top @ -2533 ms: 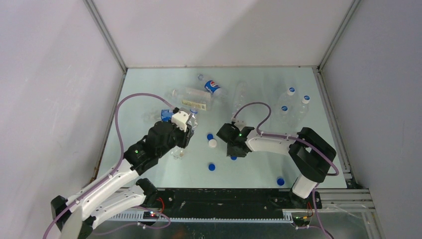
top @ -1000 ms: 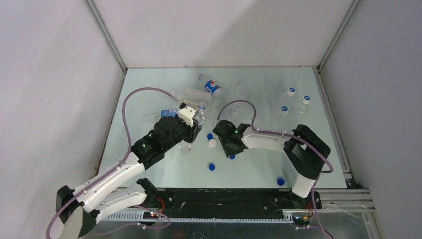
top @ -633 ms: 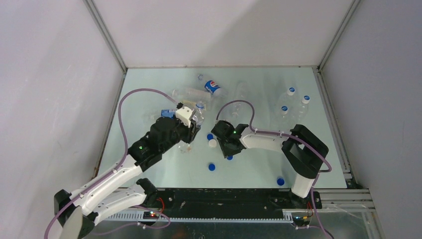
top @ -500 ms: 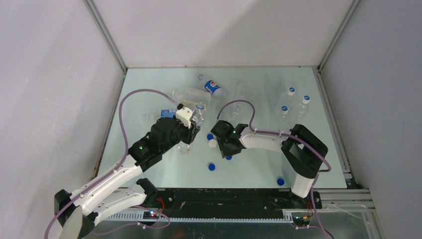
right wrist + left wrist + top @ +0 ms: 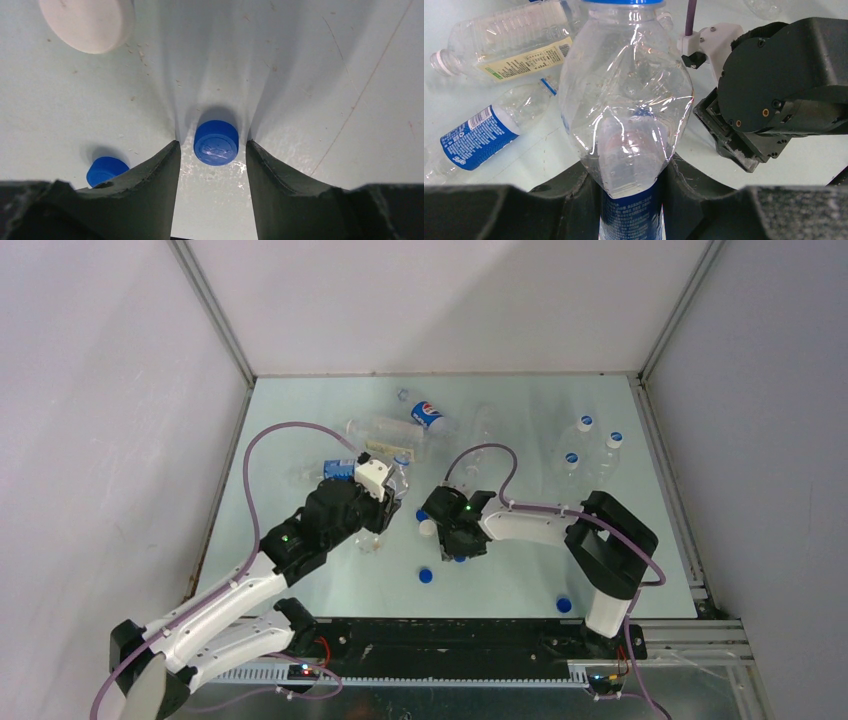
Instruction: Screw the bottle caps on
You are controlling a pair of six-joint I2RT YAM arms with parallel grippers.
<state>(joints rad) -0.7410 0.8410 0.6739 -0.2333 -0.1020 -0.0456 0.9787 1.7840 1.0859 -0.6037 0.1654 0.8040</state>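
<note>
**Right gripper** (image 5: 212, 150): jaws spread wide and holding nothing. The fingers straddle a blue cap (image 5: 216, 142) lying flat on the table (image 5: 325, 75), a placement that suggests it is about to close on the cap and lift it.

**Left gripper** (image 5: 628, 187): clamped on the lower body of a bottle (image 5: 626, 100). The bottle is held upright just beside the right gripper, presumably to steady the neck for capping. A blue band shows at the bottle's top edge; whether that is a cap cannot be told.

**Nearby:** a white cap (image 5: 85, 20) and a second blue cap (image 5: 105, 170) lie loose.

**Farther out:** lying bottles (image 5: 509, 47) rest on their sides, and standing bottles (image 5: 585, 425) with blue tops are grouped far right.

**Surface:** pale green, scratched and specked.

**Enclosure:** plain pale walls (image 5: 450, 300) and metal corner posts (image 5: 215, 315).
</note>
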